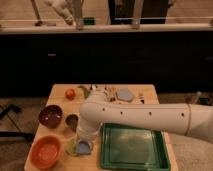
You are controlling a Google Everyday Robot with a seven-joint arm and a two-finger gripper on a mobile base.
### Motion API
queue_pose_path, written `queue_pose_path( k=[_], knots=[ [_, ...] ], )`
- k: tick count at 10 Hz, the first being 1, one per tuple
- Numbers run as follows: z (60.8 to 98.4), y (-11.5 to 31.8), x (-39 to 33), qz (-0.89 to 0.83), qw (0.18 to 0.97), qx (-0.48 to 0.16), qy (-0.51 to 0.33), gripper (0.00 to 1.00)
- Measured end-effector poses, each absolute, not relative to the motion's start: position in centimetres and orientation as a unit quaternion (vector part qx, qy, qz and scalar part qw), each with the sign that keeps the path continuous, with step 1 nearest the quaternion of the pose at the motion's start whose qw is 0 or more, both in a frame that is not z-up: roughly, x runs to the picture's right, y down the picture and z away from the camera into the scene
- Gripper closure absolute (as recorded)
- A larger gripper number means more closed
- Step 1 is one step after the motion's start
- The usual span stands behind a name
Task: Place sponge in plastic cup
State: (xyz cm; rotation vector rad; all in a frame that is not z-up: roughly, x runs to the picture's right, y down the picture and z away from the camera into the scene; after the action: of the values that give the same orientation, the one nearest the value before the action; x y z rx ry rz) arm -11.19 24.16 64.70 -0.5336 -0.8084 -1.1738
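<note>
Sponge [84, 146] is near plastic cup [73, 147], whether at its rim unclear; gripper [83, 140] above, jaws' state unclear.

On the table [60, 92]: one claw [84, 145], low at lower left of centre, above one sponge [83, 146] near one plastic cup [73, 147]; two bowls, orange [46, 151] and maroon [50, 115]; one dark cup [72, 121]; one green tray [134, 147]; one flat disc [124, 94]; one tomato [70, 93].
</note>
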Motion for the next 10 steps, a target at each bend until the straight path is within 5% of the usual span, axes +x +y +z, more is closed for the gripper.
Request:
queue_pose_path(
  k=[10],
  knots=[
    [68.6, 25.6, -16.2, -0.560, 0.672, -0.272, -0.400, 1.00]
  ],
)
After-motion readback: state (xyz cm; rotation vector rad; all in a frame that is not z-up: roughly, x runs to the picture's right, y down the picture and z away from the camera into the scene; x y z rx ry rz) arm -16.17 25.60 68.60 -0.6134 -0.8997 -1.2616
